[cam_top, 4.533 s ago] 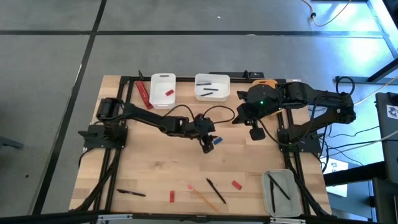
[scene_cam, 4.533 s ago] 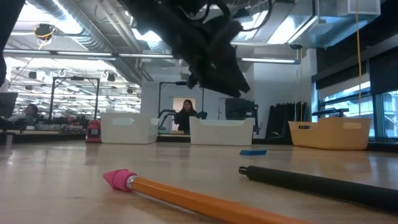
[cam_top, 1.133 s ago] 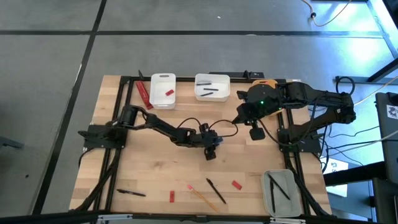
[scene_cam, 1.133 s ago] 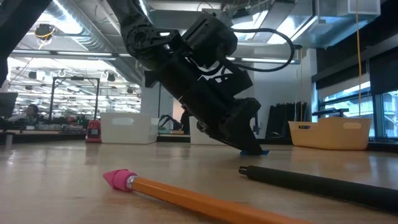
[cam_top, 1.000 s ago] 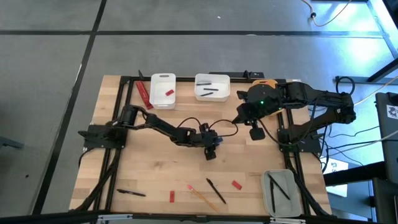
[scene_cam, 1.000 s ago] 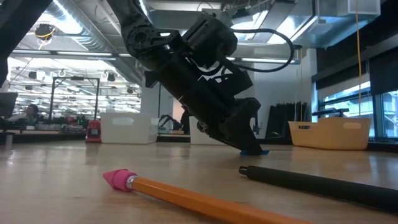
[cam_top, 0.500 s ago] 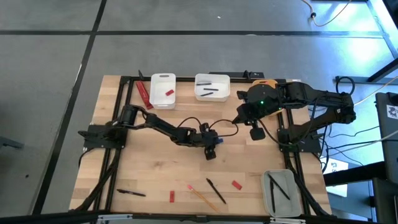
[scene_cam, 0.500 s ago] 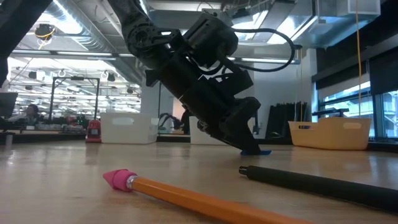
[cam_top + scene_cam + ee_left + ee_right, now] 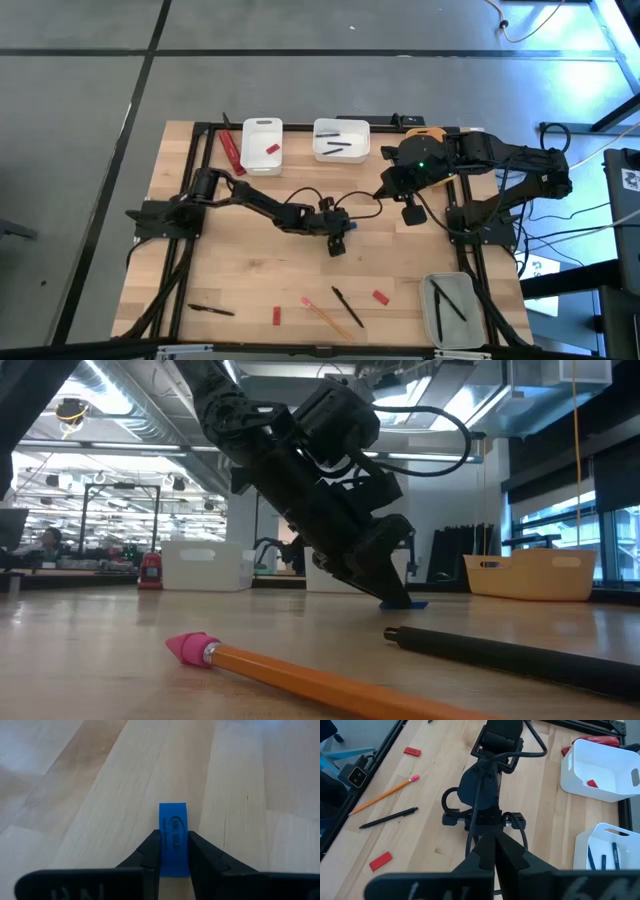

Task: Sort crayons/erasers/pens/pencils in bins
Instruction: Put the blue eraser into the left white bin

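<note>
Low view, left hand [image 9: 395,596] tilted down, clamping blue eraser [image 9: 173,837]

eraser [image 9: 173,839]: blue, dark print | pencil [image 9: 300,677]: orange, pink tip; table [image 9: 240,270]: pale wood

The left gripper [image 9: 340,236] is sitting at the middle of the table [image 9: 240,280], with an eraser [image 9: 173,837] lying between its fingers. Two bins [image 9: 262,146] [image 9: 341,140] are standing behind it, at the far edge. A pencil [image 9: 327,316] and a pen [image 9: 347,306] are lying before it, near the front edge.
</note>
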